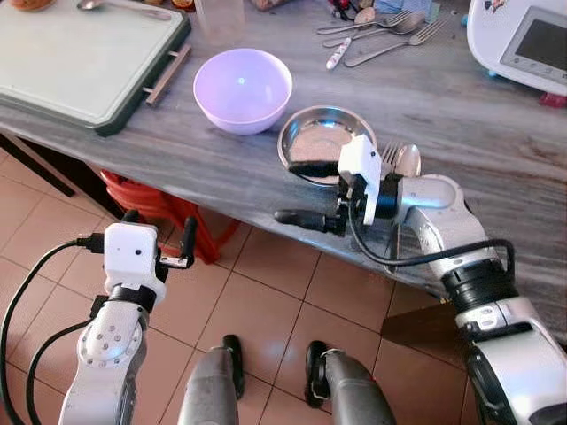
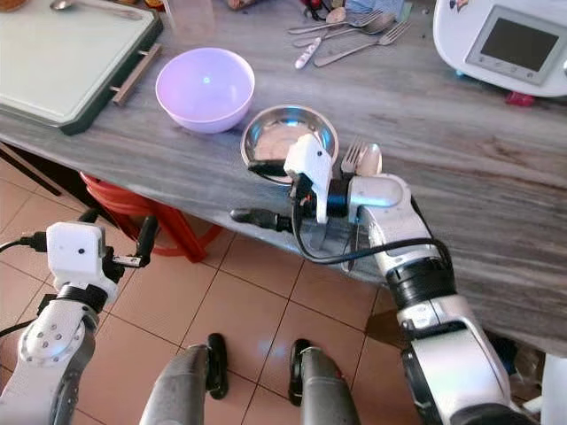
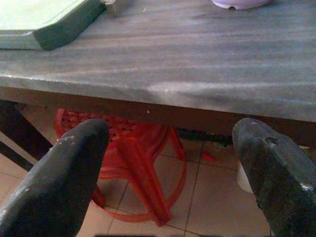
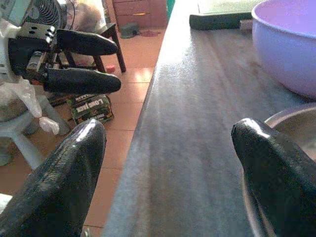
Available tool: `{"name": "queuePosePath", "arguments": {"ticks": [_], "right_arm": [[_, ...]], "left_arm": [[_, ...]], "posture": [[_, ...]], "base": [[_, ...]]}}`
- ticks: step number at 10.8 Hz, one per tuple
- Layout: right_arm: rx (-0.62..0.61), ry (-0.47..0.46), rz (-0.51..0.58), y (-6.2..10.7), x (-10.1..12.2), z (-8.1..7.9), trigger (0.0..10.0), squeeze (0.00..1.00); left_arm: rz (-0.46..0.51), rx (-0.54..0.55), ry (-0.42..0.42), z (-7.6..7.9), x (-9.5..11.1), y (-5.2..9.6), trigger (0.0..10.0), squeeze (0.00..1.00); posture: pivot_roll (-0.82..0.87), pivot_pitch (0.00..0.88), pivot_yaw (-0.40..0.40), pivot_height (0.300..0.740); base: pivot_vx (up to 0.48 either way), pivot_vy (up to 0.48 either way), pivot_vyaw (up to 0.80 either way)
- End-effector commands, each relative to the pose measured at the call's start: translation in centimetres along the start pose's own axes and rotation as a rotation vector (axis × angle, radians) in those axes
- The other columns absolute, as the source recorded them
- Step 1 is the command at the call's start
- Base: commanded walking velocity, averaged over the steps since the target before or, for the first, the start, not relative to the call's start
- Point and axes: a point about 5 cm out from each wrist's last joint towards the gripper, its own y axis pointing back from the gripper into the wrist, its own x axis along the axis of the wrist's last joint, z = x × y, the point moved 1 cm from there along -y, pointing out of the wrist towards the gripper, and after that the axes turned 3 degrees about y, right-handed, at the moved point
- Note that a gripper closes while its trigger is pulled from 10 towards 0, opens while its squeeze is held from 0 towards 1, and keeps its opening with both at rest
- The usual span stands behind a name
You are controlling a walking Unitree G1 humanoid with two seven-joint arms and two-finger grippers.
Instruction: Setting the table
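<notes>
Here, fork [image 1: 390, 158] and spoon [image 1: 408, 159] side by side, tips toward the table's [image 1: 496, 150] far side.

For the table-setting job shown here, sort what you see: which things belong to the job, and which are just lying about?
Belongs to the job:
round steel plate
lilac plastic bowl
fork and spoon by the plate
loose cutlery pile
right gripper

Lying about:
green cutting board
white kitchen appliance
red plastic stool

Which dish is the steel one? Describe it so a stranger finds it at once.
Start at the grey wooden table and find the lilac plastic bowl near its front edge. The steel bowl sits just to that bowl's right, with the open right gripper straddling the table edge beside it. It is the smaller, shallower, shiny metal one.
</notes>
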Motion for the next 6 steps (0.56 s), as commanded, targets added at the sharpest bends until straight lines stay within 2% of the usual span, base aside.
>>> {"name": "queuePosePath", "arguments": {"ticks": [1, 3, 6], "right_arm": [[0.02, 0.013, 0.008, 0.1, 0.3, -0.2, 10.0, 0.0], [-0.103, 0.088, -0.065, 0.6, -0.2, 1.2, 10.0, 0.0], [-0.135, 0.101, -0.135, 0.4, -1.1, 1.8, 10.0, 0.0]], "left_arm": [[-0.031, 0.005, -0.002, 0.0, -0.6, 0.2, 10.0, 0.0], [-0.031, 0.003, -0.001, 0.0, -0.6, 0.1, 10.0, 0.0], [-0.031, 0.002, -0.001, 0.0, -0.6, 0.1, 10.0, 0.0]], "posture": [[0.06, 0.304, 0.022, 0.74], [0.05, 0.306, 0.022, 0.74], [0.05, 0.308, 0.023, 0.74]], "base": [[0.0, 0.0, 0.0], [0.0, 0.0, 0.0], [0.0, 0.0, 0.0]]}}
